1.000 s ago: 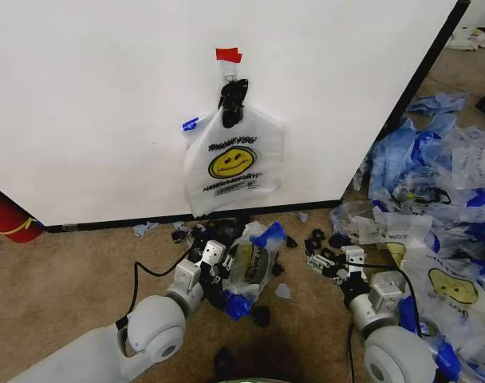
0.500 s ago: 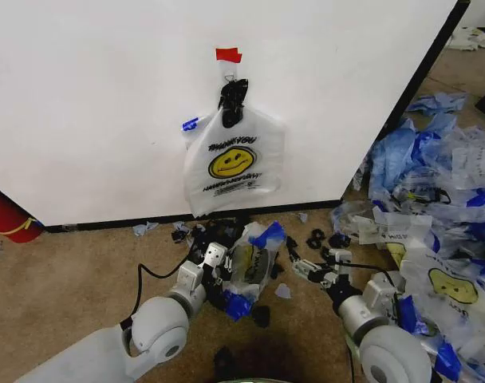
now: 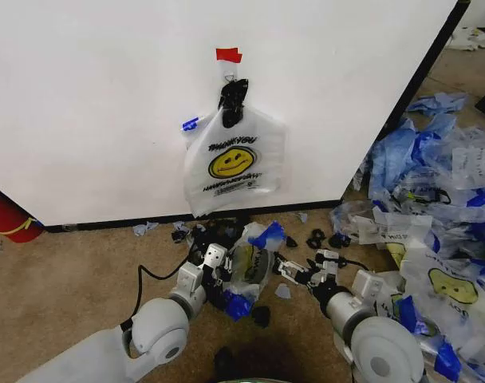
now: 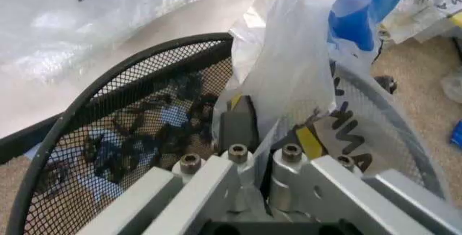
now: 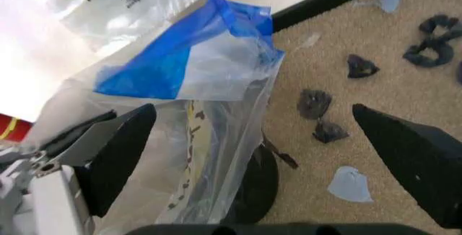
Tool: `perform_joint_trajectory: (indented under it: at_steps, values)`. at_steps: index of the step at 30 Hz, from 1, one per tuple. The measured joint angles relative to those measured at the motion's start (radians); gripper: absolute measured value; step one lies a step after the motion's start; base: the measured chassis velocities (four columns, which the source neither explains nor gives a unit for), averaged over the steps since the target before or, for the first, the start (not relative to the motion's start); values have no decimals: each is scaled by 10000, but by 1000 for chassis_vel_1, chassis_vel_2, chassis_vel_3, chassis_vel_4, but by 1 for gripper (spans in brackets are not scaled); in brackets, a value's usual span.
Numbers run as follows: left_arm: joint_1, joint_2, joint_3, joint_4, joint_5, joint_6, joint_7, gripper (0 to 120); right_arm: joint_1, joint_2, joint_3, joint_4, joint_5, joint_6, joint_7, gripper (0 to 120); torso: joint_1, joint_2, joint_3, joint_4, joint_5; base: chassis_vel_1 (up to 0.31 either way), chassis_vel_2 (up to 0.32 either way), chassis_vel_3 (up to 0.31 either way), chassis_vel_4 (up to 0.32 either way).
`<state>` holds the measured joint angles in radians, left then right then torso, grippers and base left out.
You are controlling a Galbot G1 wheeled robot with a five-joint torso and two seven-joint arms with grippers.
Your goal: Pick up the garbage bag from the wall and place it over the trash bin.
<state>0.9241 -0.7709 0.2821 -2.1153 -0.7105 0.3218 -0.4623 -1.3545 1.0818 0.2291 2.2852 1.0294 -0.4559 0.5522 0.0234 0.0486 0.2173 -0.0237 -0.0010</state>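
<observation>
a white smiley-face bag (image 3: 233,162) printed "thank you" hangs from a black clip (image 3: 232,100) on a white wall (image 3: 99,96), a red tape square (image 3: 229,55) stuck just above the clip and a blue tape scrap (image 3: 190,124) at the bag's upper left corner. a black baseboard (image 3: 107,223) runs along the foot of the wall. on the tan carpet (image 3: 59,271) below lie scattered black scraps (image 3: 316,237) and small blue bits (image 3: 139,230). a red cylinder (image 3: 6,215) stands at the far left against the wall. to the right, a heap of crumpled bags with blue strips (image 3: 434,199) covers the floor.
</observation>
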Motion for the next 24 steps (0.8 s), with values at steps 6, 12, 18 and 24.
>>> perform_joint_trajectory:
  at_steps: [6,12,18,24]
  values:
    - [30,-7,-22,1,3,-17,-39,0,889,283,-465,-687,661,-97,208,100,0,0,0,0,-1,0,0,0,0]
    - [76,-31,-64,71,20,-65,-48,0,1466,458,-824,-1187,1082,-217,219,100,0,0,0,1,-1,0,0,0,0]
    - [66,-81,-66,155,22,-117,-53,0,1839,605,-1095,-1584,1214,-244,289,100,0,0,0,1,-2,0,0,0,0]
    - [46,-130,-80,226,23,-156,-61,0,2147,822,-1438,-1953,1229,-273,518,100,0,0,1,1,-1,0,0,0,0]
